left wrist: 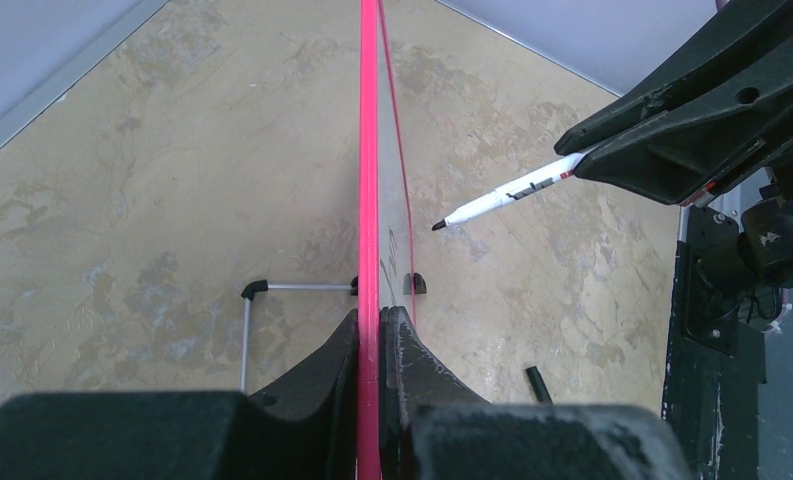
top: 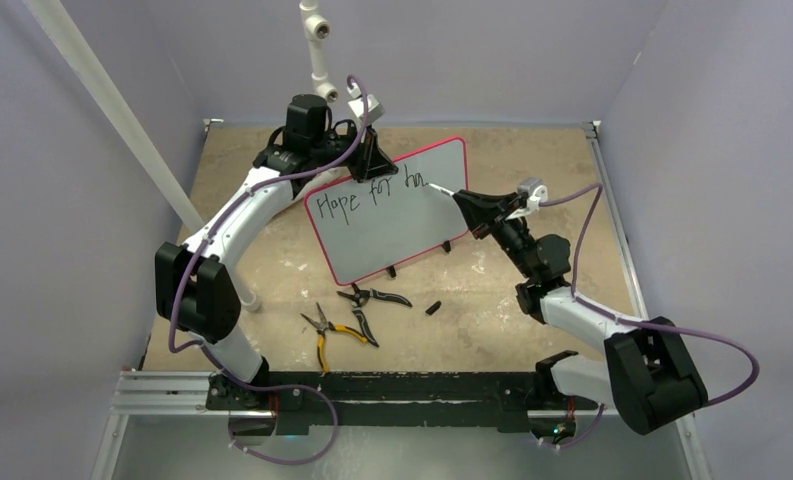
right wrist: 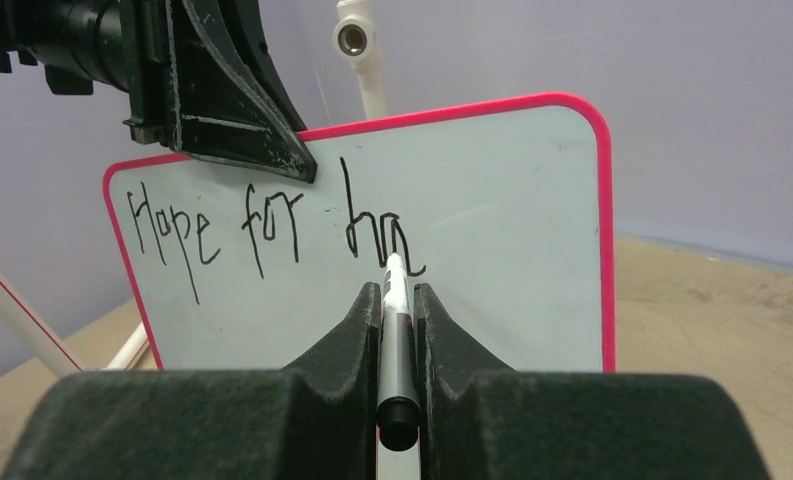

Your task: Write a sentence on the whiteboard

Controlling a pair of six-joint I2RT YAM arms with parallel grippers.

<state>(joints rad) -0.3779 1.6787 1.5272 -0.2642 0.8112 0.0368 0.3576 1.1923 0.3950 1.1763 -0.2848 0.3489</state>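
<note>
The whiteboard (top: 392, 225) stands tilted on small black feet, its frame red-pink. My left gripper (top: 370, 152) is shut on its top edge; in the left wrist view the fingers (left wrist: 412, 345) pinch the red frame (left wrist: 369, 150) edge-on. The sentence (right wrist: 252, 220) reads "Hope for ha" in black. My right gripper (right wrist: 397, 292) is shut on a white-and-grey marker (right wrist: 394, 330). The marker's tip points at the last letter. In the left wrist view the marker (left wrist: 507, 192) shows a thin gap between tip and board face.
Two pairs of pliers lie in front of the board: a black pair (top: 374, 297) and a yellow-handled pair (top: 327, 332). A black marker cap (top: 433, 307) lies right of them. A white pipe (top: 317, 45) hangs behind the board.
</note>
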